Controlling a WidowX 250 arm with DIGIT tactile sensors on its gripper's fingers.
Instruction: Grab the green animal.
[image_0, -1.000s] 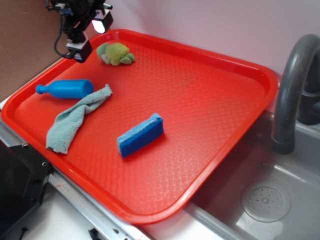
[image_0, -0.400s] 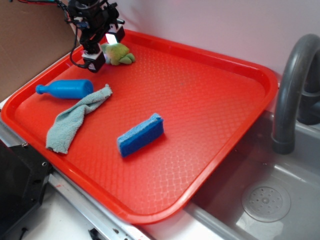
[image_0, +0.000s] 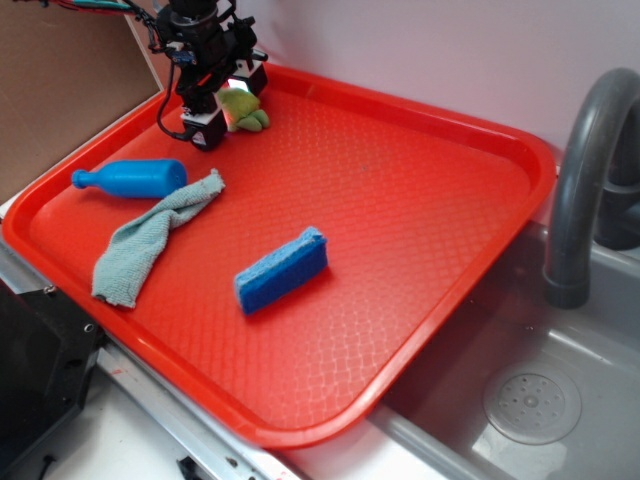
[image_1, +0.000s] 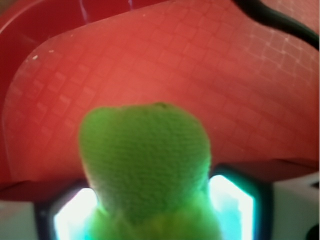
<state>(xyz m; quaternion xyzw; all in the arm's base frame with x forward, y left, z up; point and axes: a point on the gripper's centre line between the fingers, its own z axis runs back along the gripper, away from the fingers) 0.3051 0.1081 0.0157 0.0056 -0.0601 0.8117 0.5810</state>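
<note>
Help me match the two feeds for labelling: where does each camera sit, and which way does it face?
Exterior: raised off the tray's near corner, looking down and across the red tray toward the wall; shows the gripper over the green animal, plus bottle, rag, sponge and sink.
Wrist: on the arm by the gripper, looking along the fingers at the green animal between them, tray behind.
Shared: the green animal and the tray.

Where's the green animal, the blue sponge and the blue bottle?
green animal (image_0: 245, 108), exterior view, on its fuzzy body
blue sponge (image_0: 281, 270), exterior view, on its long side
blue bottle (image_0: 140, 177), exterior view, on its wide body
</note>
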